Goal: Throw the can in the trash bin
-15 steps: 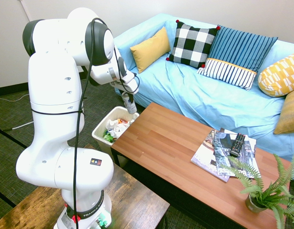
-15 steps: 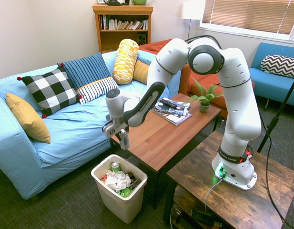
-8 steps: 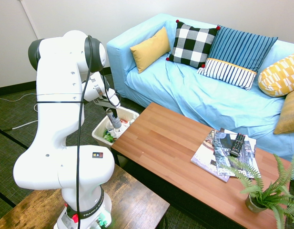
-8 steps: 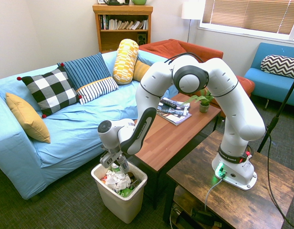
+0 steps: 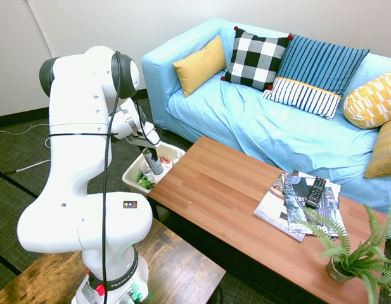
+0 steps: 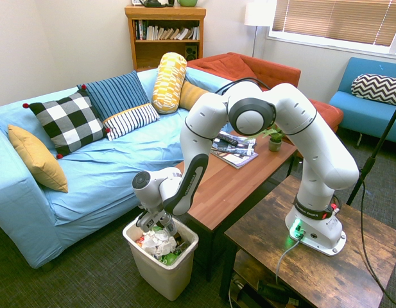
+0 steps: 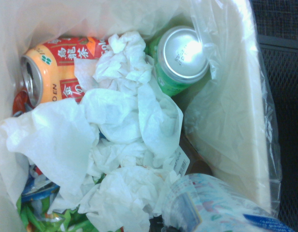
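My gripper [image 5: 152,158] hangs in the mouth of the white trash bin [image 5: 133,174], shut on the can [image 5: 157,168], a slim silver cylinder pointing down among the rubbish. In the second exterior view the gripper [image 6: 158,224] sits just over the rim of the trash bin [image 6: 160,273]. The wrist view shows the can [image 7: 221,203] with blue and red markings close by, above crumpled tissue [image 7: 124,135], an orange can [image 7: 52,67] and a green can [image 7: 180,58] lying inside the lined bin [image 7: 231,96].
The bin stands on the carpet at the end of a wooden coffee table [image 5: 233,202] bearing magazines [image 5: 290,202], a remote [image 5: 315,190] and a potted fern [image 5: 347,253]. A blue sofa [image 5: 258,126] with cushions runs behind.
The arm has folded down and brought the gripper with the can from well above the bin into its mouth. In the last half second it barely moved.
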`<state>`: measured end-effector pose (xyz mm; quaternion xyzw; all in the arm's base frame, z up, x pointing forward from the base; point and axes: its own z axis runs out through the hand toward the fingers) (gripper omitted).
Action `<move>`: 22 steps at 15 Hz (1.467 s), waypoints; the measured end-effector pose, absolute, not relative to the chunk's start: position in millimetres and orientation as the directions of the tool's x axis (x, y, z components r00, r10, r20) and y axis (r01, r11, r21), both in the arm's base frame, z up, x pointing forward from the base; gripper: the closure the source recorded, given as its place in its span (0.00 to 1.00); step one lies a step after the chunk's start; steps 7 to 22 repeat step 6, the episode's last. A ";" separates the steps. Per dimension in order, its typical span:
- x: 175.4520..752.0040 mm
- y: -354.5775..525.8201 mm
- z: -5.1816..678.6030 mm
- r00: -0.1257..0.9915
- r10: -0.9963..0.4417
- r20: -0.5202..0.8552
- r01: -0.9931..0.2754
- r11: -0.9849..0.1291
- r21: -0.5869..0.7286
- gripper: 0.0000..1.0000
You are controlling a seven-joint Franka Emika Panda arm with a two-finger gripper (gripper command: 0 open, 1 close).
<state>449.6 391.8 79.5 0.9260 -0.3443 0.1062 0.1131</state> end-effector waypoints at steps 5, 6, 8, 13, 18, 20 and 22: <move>456.8 405.9 92.1 0.734 -0.619 0.279 -0.664 -0.740 0.104 0.00; 456.5 408.7 96.0 0.734 -0.618 0.281 -0.664 -0.741 0.104 0.00; 456.5 408.7 96.0 0.734 -0.618 0.281 -0.664 -0.741 0.104 0.00; 456.5 408.7 96.0 0.734 -0.618 0.281 -0.664 -0.741 0.104 0.00; 456.5 408.7 96.0 0.734 -0.618 0.281 -0.664 -0.741 0.104 0.00; 456.5 408.7 96.0 0.734 -0.618 0.281 -0.664 -0.741 0.104 0.00; 456.5 408.7 96.0 0.734 -0.618 0.281 -0.664 -0.741 0.104 0.00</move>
